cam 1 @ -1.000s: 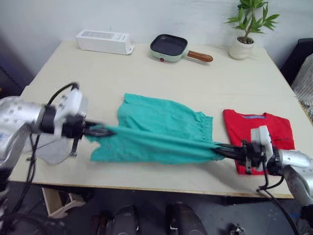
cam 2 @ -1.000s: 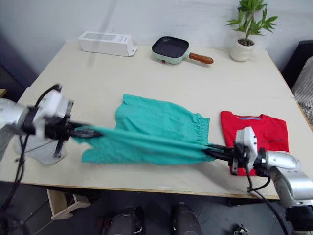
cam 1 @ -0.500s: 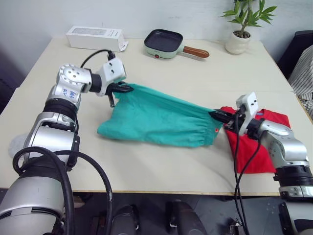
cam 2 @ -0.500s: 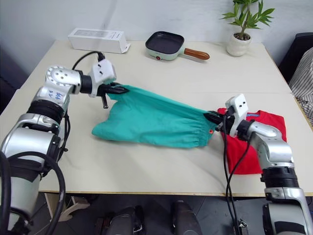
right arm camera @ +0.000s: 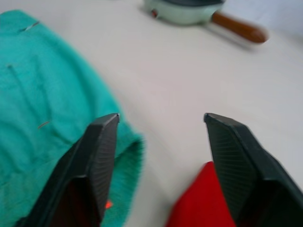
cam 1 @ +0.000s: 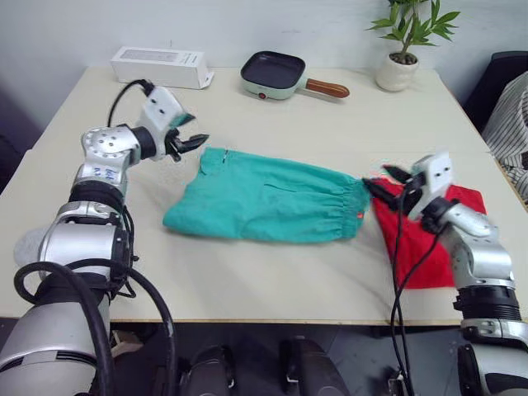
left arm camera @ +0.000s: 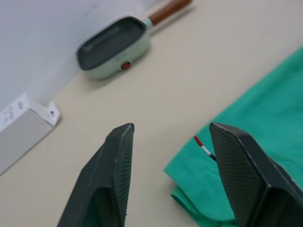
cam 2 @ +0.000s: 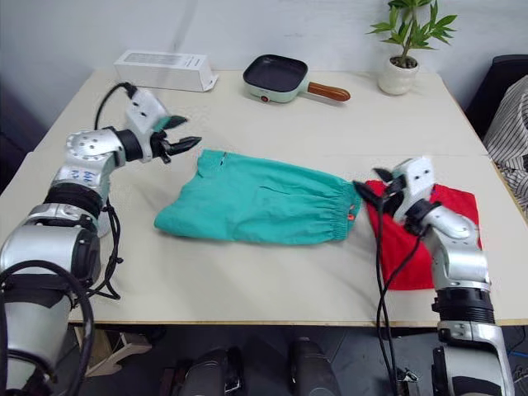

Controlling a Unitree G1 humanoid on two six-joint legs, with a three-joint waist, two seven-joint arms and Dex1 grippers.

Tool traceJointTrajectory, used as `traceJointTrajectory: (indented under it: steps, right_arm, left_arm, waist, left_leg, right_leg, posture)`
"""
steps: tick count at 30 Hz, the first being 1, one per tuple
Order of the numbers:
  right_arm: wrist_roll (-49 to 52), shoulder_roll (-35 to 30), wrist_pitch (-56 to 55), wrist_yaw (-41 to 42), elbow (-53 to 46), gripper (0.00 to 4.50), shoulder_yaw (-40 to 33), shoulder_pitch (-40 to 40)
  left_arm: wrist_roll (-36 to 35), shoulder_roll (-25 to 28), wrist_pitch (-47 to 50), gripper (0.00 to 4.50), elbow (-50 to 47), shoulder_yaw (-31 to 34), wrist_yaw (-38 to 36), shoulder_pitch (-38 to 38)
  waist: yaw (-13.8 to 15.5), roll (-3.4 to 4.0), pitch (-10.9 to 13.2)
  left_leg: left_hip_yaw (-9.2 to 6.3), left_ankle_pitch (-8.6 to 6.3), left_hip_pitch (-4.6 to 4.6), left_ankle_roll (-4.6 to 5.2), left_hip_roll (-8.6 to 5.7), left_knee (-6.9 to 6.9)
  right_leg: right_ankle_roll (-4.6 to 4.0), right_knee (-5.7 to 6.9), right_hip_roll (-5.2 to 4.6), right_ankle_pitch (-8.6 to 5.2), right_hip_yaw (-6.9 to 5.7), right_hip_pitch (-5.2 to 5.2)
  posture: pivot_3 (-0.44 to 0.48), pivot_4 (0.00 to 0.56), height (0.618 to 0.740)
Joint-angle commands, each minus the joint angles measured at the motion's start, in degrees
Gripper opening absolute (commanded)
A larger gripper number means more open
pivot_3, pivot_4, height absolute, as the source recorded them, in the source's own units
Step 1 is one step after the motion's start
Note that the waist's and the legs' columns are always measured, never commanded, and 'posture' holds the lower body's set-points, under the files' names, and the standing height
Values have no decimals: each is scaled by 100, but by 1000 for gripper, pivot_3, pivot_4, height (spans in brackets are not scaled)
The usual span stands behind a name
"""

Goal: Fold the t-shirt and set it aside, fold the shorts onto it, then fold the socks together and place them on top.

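Left eye view — shorts (cam 1: pixel 268 200) between tools

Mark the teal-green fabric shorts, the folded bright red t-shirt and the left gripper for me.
teal-green fabric shorts (cam 1: pixel 268 200), left eye view, middle of the cloth
bright red t-shirt (cam 1: pixel 417 247), left eye view, bare front panel
left gripper (cam 1: pixel 191 142), left eye view, between the fingertips

The left gripper (left arm camera: pixel 170 130) hangs with fingers spread above a corner of the shorts (left arm camera: pixel 246 123) on the table (left arm camera: pixel 156 90); the pan (left arm camera: pixel 116 47) and white box (left arm camera: pixel 23 125) lie beyond
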Motion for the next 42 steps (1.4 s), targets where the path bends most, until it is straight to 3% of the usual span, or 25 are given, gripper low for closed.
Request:
traceJointTrajectory:
  steps: [1, 2, 5, 8, 12, 18, 22, 25, 29, 32, 37, 42]
  right_arm:
    - [368, -228, -387, 588, -549, 4242, -394, 265]
    - [457, -324, -374, 961, -844, 4495, -289, 487]
    - [463, -625, -189, 1737, -1903, 4500, 282, 1286]
    - [179, -748, -126, 1889, -2430, 4500, 691, 1695]
    - [-544, -476, -597, 1400, -2382, 4500, 1041, 1786]
    - [-2023, -187, -1513, 627, -1189, 4500, 1696, 1131]
    - [-2263, 12, -1824, 299, -503, 3535, 1781, 664]
    - [-2352, 161, -2045, 228, -199, 2467, 1847, 376]
    - [-2348, 271, -2366, 268, 143, 957, 1868, 150]
    - [-2261, 255, -2625, 435, 354, 1, 1874, 49]
    - [-1899, 41, -3120, 1197, 638, 0, 1856, -36]
    - [-1261, -186, -3363, 2200, 657, 0, 1821, 95]
  left_arm:
    - [-609, 324, -233, 2556, -558, 481, -1161, 401]
    - [-767, 398, -258, 2715, -880, 511, -1649, 684]
    - [-1171, 694, -505, 3415, -2521, 292, -3074, 1970]
    - [-1493, 872, -64, 4398, -3939, 209, -3524, 2971]
    - [-1169, 848, 131, 4456, -5130, 81, -2989, 3951]
    - [43, 581, 578, 4456, -5488, -464, -1557, 4387]
    - [460, 323, 500, 4500, -5030, -680, -938, 4092]
    - [645, 125, 351, 3900, -4415, -895, -724, 3747]
    - [863, 64, -216, 2613, -3709, -1126, -547, 3388]
    - [646, 112, -393, 1677, -3555, -1101, -729, 3426]
    - [-325, 472, -99, 99, -4986, -676, -1244, 4489]
    - [-920, 906, 635, 18, -6950, -163, -1131, 6039]
  waist:
    - [-37, 1, 0]
    - [-54, 1, -1]
    - [-96, 3, -2]
    - [-112, 1, -1]
    - [-79, -5, -4]
    - [-52, -9, -8]
    - [-22, -13, -11]
    - [-22, -10, -14]
    - [-42, -9, -16]
    - [-52, -8, -17]
    - [-146, -8, -18]
    - [-224, -8, -17]
  left_leg:
    - [9, 0, 7, -1, 0, -6]
    - [14, 1, 9, -4, 0, -11]
    - [11, 2, 26, -12, 4, -32]
    - [12, 3, 25, -19, 18, -27]
    - [-1, 1, 25, -13, 17, 2]
    - [-3, -4, 26, -1, 6, 6]
    - [-2, -4, 26, 1, 4, 11]
    - [-1, -3, 27, 2, 4, 14]
    - [1, -3, 30, 1, 5, 14]
    - [4, -3, 33, 1, 7, 14]
    - [12, -7, 36, -5, 22, 9]
    - [13, -13, 36, -18, 40, -4]
  right_leg:
    - [1, -1, 1, -1, 3, 3]
    - [2, -2, 3, -1, 3, 4]
    - [2, -3, 9, -5, 15, 9]
    - [0, -1, 13, -5, 30, 7]
    - [-3, 10, 3, -3, 65, 16]
    - [-4, 8, 2, -1, 67, 19]
    - [-3, 10, 1, 0, 67, 21]
    - [-2, 14, 1, 1, 68, 22]
    - [-1, 17, 2, 1, 68, 23]
    - [-1, 18, 2, 1, 71, 23]
    - [-1, 17, -2, 1, 82, 19]
    - [-9, 5, -1, -4, 84, 17]
  posture:
    - [0, 150, 740]
    - [0, 150, 740]
    - [0, 150, 740]
    - [0, 150, 740]
    - [0, 150, 740]
    - [0, 150, 740]
    - [0, 150, 740]
    - [0, 150, 740]
    - [0, 150, 740]
    - [0, 150, 740]
    - [0, 150, 740]
    - [0, 150, 740]
